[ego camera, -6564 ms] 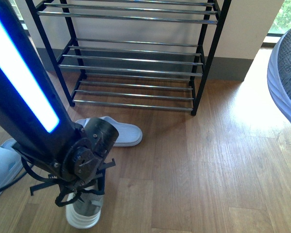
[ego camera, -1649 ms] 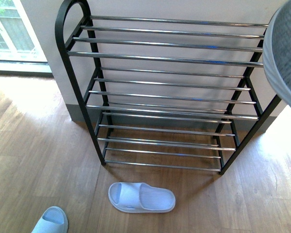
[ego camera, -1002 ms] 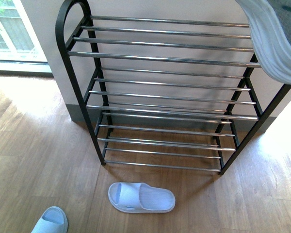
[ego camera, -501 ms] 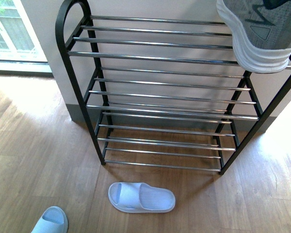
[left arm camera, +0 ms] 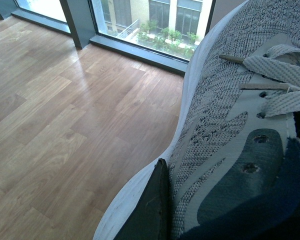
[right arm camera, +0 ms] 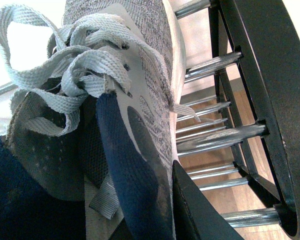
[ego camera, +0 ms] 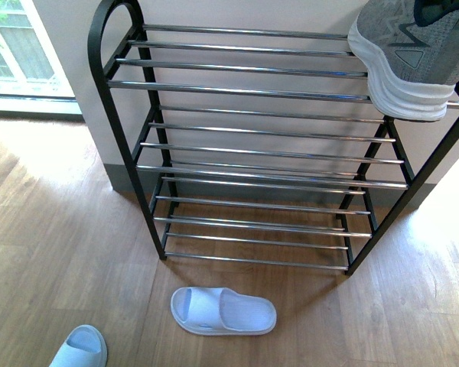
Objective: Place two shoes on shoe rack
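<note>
First sneaker (ego camera: 409,53) is on the right end of the shoe rack (ego camera: 237,90)'s top chrome bars, partly cut off by the picture edge, with the right pincer (right arm camera: 162,200) clamped on its navy collar. Left pincer (left arm camera: 200,220) grips the second sneaker (left arm camera: 215,125), all grey knit and thick white sole. Only one dark finger shows on each.

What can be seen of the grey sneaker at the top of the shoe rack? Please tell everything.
The sneaker has a grey knit upper, thick white sole, grey laces, navy lining and a dark zigzag side mark. It is tilted at the right end of the shoe rack's top shelf, its sole at the front chrome bars; whether it rests on them is unclear. The right gripper holds it, one of its black jaws against the shoe's outer side.
</note>
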